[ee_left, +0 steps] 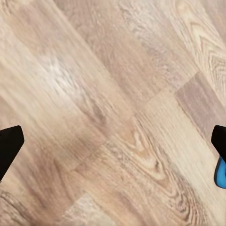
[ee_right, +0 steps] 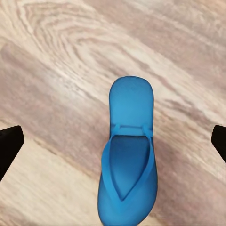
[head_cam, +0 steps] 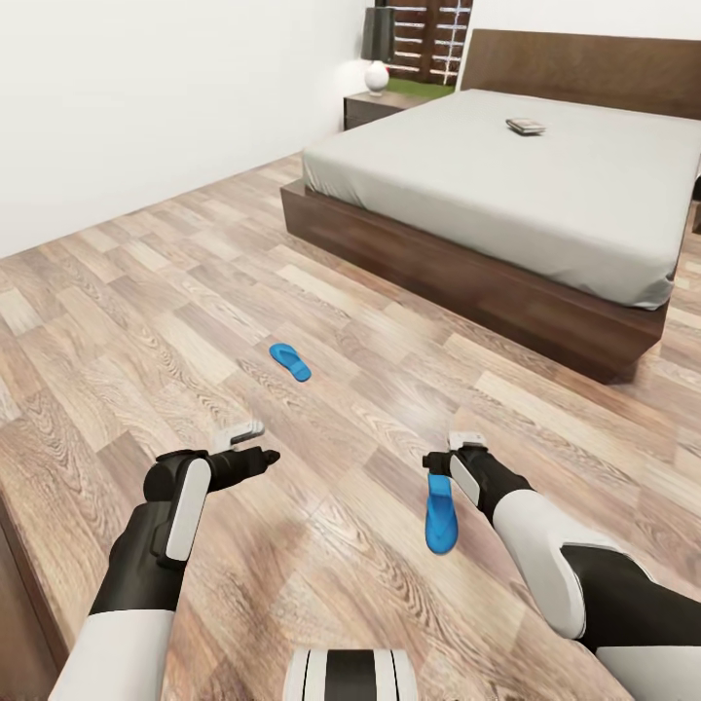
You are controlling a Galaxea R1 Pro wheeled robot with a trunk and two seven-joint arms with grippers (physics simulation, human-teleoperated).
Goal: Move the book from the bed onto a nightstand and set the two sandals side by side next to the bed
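One blue sandal (head_cam: 290,362) lies flat on the wood floor ahead of my left gripper (head_cam: 265,456), which is open and empty above bare planks. The other sandal (head_cam: 440,513) (ee_right: 127,165) lies on the floor right under my right gripper (head_cam: 436,465). That gripper is open, its dark fingertips (ee_right: 9,146) well clear of the sandal on both sides. A sliver of blue (ee_left: 220,172) shows at the edge of the left wrist view. The book (head_cam: 526,126) rests on the pale mattress of the bed (head_cam: 506,195), toward the headboard. A dark nightstand (head_cam: 375,105) stands at the bed's far left corner.
A lamp (head_cam: 377,49) with a dark shade and white base sits on the nightstand. A white wall (head_cam: 146,97) runs along the left. A dark wooden edge (head_cam: 15,604) shows at the lower left. Open floor lies between me and the bed frame.
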